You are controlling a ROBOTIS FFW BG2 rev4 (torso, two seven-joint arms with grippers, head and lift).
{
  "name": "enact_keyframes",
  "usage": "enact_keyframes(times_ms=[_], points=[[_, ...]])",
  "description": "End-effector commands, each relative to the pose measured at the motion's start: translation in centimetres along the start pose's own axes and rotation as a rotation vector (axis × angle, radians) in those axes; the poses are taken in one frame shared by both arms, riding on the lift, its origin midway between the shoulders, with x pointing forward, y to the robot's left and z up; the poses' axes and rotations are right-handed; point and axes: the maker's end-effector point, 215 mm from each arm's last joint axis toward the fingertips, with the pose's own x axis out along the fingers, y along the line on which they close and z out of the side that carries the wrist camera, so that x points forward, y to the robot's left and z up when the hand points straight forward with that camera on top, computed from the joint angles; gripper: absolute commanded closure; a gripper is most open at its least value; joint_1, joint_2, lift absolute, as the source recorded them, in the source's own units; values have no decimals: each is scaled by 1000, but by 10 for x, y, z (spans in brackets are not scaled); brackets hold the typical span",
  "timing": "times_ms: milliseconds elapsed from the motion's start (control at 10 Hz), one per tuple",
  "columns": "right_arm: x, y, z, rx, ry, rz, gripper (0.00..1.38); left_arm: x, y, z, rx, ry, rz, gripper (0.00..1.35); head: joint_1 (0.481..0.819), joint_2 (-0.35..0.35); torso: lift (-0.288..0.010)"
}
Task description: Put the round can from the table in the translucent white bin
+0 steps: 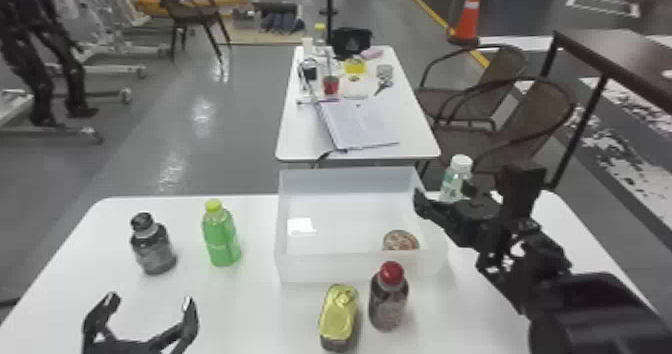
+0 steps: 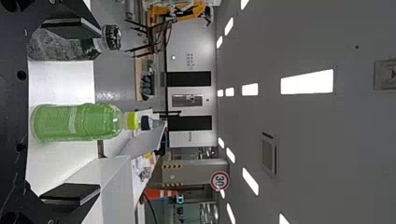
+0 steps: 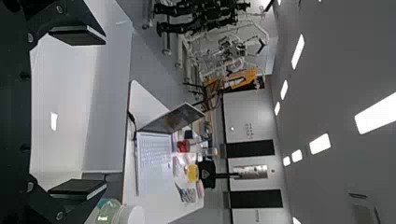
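Note:
The round can [image 1: 400, 240] lies inside the translucent white bin [image 1: 345, 268], in its near right corner, partly behind the front wall. My right gripper [image 1: 470, 190] stands open above the bin's right side, apart from the can. In the right wrist view the gripper [image 3: 77, 111] has its two fingers wide apart, with the bin's interior [image 3: 70, 144] beyond. My left gripper [image 1: 151, 302] is at the near left of the table, open and holding nothing. The left wrist view shows that gripper [image 2: 72, 111] with separated fingers, the green bottle standing beyond them.
A dark bottle [image 1: 152, 248] and the green bottle [image 1: 221, 238] stand left of the bin. Before it are a yellow-topped can [image 1: 340, 313] and a red-capped bottle [image 1: 389, 300]. A white-capped bottle [image 1: 455, 180] stands behind the right gripper. Another table [image 1: 300, 143] is farther back.

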Motion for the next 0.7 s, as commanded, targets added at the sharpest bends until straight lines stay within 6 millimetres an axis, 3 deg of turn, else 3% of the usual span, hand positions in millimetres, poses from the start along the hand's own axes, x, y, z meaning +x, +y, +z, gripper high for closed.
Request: enact_keyframes(times_ms=[0,100,300,600], points=[[-50,-3,6,-74,-67,-98,202,1,1,2,-1,-5,5,134,549,0,-100],[-83,-9,2,-109,-100,-181,202,0,2,1,0,-3,6,136,549,0,-100],[-141,-10,-25,-101,-99,-290,202,-2,4,0,3,0,10,134,549,0,-100],[-191,16,-65,-74,3,-281,203,1,3,4,21,0,1,136,549,0,-100]])
